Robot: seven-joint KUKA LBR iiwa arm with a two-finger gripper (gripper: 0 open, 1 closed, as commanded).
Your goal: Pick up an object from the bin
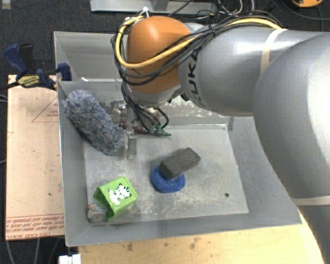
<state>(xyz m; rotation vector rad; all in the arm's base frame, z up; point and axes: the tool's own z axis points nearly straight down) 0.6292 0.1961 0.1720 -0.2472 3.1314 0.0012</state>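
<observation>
1. step in hand, as i judge it: the approach to a grasp. the gripper point(129, 142) is low in the grey metal bin point(154, 224), at the right edge of a grey-blue fuzzy cloth bundle point(91, 120) that lies slantwise in the bin's upper left part. nothing can be seen held.
2. that bundle is the nearest thing and so the likeliest pick. i cannot say whether the gripper touches it or stands just beside it.
3. tool state: i cannot tell whether the gripper is wide or narrow, as its tip is crowded against the bundle's pile.
4. next move, by my reading: get the soft pile properly inside the grip before closing, then lift straight up. a pinch on loose fibres alone could slip.
5. pose: the silver arm point(253, 76) comes in from the right. its orange wrist cover point(154, 48) and looped cables sit above the gripper, which points down at the bin floor.
6. the other things lie well apart: a dark grey rectangular block point(179, 162) resting on a blue round disc point(166, 184) at mid-floor, and a green cube with a white pattern point(116, 196) near the lower left corner.
</observation>
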